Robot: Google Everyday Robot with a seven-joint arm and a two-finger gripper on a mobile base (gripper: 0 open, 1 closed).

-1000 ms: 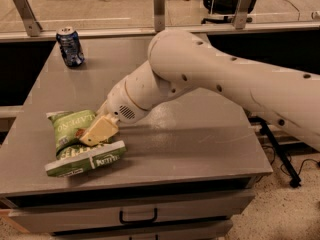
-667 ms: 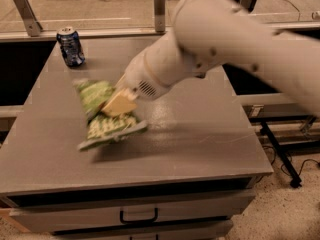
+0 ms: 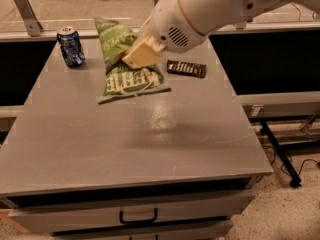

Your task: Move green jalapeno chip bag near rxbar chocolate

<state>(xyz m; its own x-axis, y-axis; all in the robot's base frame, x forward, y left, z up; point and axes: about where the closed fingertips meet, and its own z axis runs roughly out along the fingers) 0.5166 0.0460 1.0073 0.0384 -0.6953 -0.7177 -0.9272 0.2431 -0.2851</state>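
Looking through the one camera view, you had the gripper (image 3: 141,55) clamped on the green jalapeno chip bag (image 3: 131,80). It pinched the bag near mid-height, so the lower half hung below the fingers, tilted. I could not tell whether the bottom edge touched the table (image 3: 150,144). The rxbar chocolate (image 3: 186,68) lay flat just to the picture-right of the gripper, near the bag's edge but apart from it. A blue soda can (image 3: 70,46) stood well off to the picture-left.

The bag already looked close enough, so I judged you needed to lower it gently. You also had to keep it off the bar and let go only once it rested flat.

White "KETTLE" lettering showed on the bag below the gripper. The bar's and can's writing was too small to read.
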